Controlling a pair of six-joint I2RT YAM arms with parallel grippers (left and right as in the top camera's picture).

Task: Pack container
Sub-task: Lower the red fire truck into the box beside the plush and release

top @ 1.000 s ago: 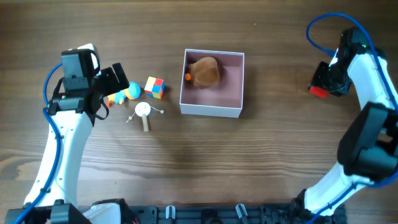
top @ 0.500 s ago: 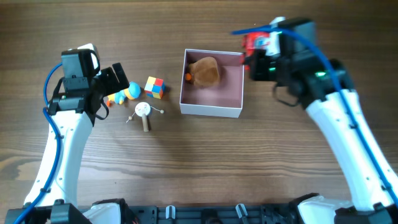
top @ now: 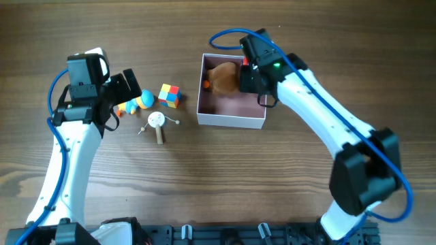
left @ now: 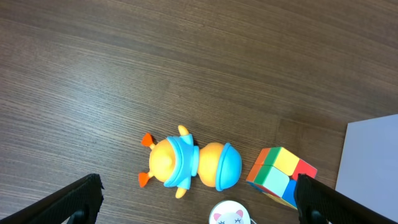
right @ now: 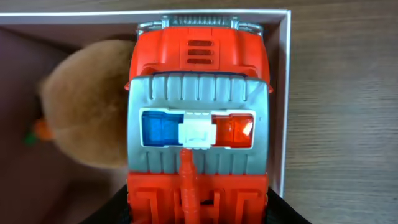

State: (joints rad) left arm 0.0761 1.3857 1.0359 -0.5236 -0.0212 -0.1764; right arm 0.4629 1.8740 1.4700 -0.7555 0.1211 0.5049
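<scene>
The container (top: 230,121) is a square white box with a dusty-pink inside, at the table's middle. A brown plush toy (top: 223,77) lies in it, also seen in the right wrist view (right: 84,124). My right gripper (top: 251,75) is shut on a red toy fire truck (right: 198,124) and holds it over the container's far right corner (right: 285,93). My left gripper (left: 199,211) is open above an orange and blue duck toy (left: 189,163), a colour cube (left: 281,176) and a white cat-face toy (left: 227,216).
In the overhead view the duck toy (top: 136,102), the colour cube (top: 169,95) and the white cat-face toy on a wooden stick (top: 157,123) lie left of the container. Bare wooden table lies in front and to the right.
My right arm has swung from the far right of the table leftward with the red truck, and now holds it over the container. The left arm has not moved.
</scene>
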